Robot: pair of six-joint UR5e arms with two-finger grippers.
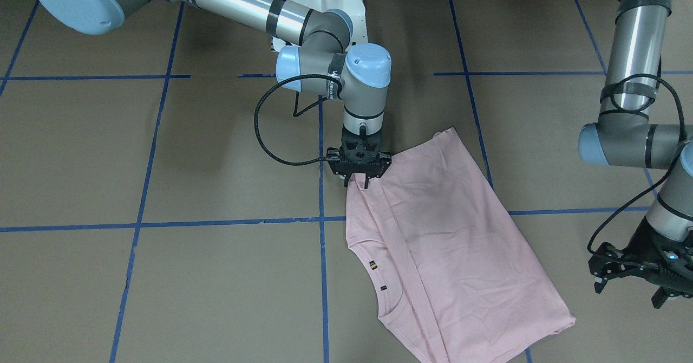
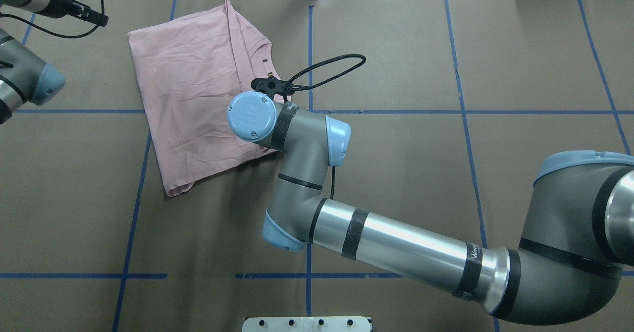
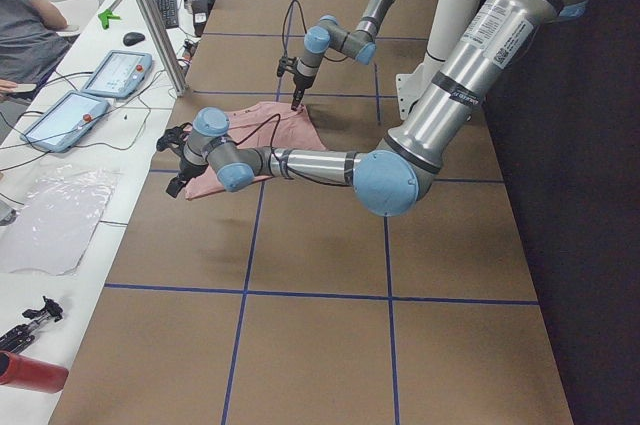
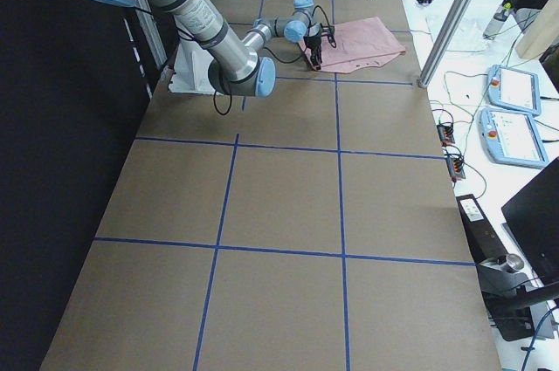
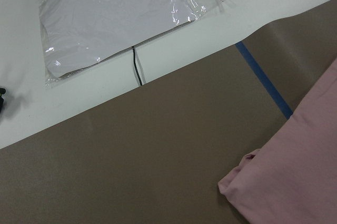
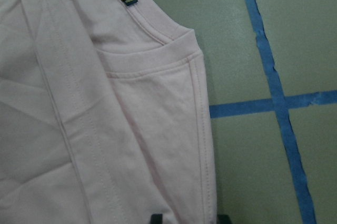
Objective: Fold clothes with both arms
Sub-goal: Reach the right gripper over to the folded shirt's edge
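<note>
In the overhead view you lose most of the right claw [image 1: 359, 183] under its own wrist joint [image 2: 252, 115], which also covers part of the shirt [image 1: 460, 244]. The left claw [image 1: 631, 292] is cut off at that view's top left corner. The front view crops the shirt's far corner at its bottom edge.

The right wrist view gives you only the fingertips [image 6: 156, 218] at the bottom edge. They stand apart, with the shirt's stitched sleeve edge [image 6: 202, 129] lying flat between them, so the right claw is slightly spread over the cloth and not pinching it. From the front it points straight down at the shirt's corner nearest the robot; you cannot tell whether it touches.

The left claw is spread too and hangs off to the robot's left of the shirt, clear of the cloth. Its wrist view shows one shirt corner and a plastic bag [image 5: 121, 18] beyond the worktop [image 1: 216, 151].

The shirt lies folded and flat on the worktop's far left part, with plain pink cloth facing up. Its long axis runs from near the robot toward the far edge, and the far end leans to the robot's left. The neck opening [image 1: 364, 254] sits on the long edge facing the robot's right, with two small tags [image 1: 372, 265] just inside it.
</note>
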